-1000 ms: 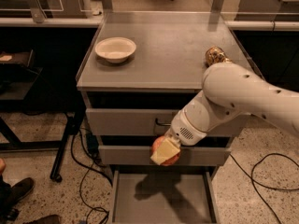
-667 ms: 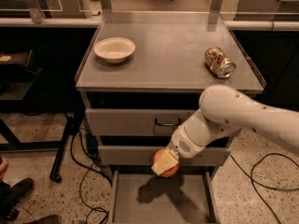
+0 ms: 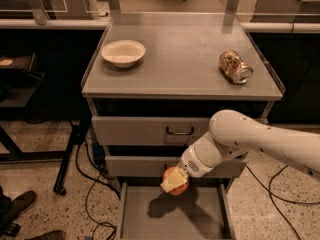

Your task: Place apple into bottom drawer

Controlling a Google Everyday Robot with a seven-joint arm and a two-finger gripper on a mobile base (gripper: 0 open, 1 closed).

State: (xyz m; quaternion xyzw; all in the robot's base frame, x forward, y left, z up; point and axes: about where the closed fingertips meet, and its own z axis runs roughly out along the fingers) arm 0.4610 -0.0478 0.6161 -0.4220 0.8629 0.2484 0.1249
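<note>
Hand (image 3: pixel 175 180) on white arm clenched round small round red-orange apple (image 3: pixel 181 187). Apple hangs over rear of open grey metal bottom drawer (image 3: pixel 142 224), just below middle drawer front, apart from drawer floor. Judged light, firm, smooth-skinned; may slip or roll, bruises if dropped. Best hold: pads opposite across widest girth. Gold-brown can (image 3: pixel 235 66) and cream bowl (image 3: pixel 123 52) on grey worktop (image 3: pixel 185 79).

Part of apple (image 3: pixel 182 189) behind claw (image 3: pixel 174 180) above bottom drawer (image 3: pixel 200 220); drawer's near end cropped.
</note>
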